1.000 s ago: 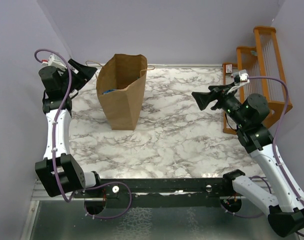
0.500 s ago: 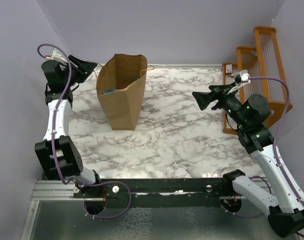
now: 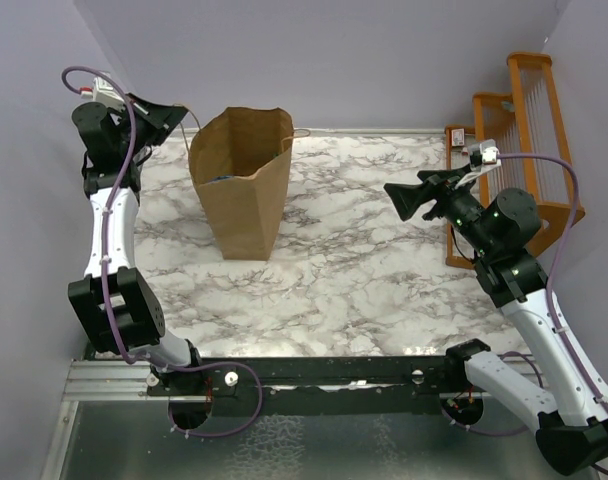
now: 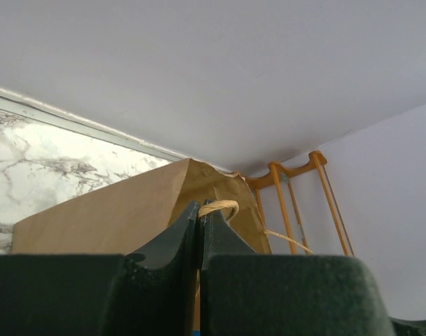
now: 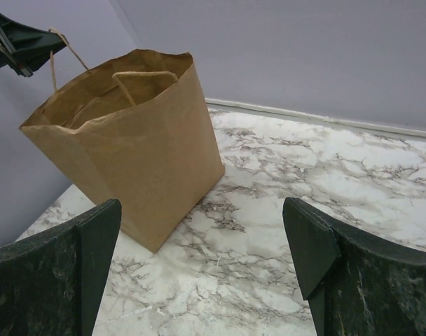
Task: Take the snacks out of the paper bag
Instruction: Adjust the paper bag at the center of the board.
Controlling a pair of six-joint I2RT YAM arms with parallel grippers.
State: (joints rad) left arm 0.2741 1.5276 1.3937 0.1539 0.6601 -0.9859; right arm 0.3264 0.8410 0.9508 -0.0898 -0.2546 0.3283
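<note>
The left hand, raised at the far left corner, is clamped on one twisted handle of the brown paper bag, which stands upright and open at the far left of the marble counter. A glimpse of blue inside its mouth may be one of the snacks. The right hand hovers wide open, well apart to the right, near the orange rack.

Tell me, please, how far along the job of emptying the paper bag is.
Done: nothing yet; the table holds no packet. In hand: the left gripper has its fingers shut on a handle of the upright paper bag, while the right gripper hovers open above the table. Left: all the snacks, of which only a blue glimpse shows inside the bag.
</note>
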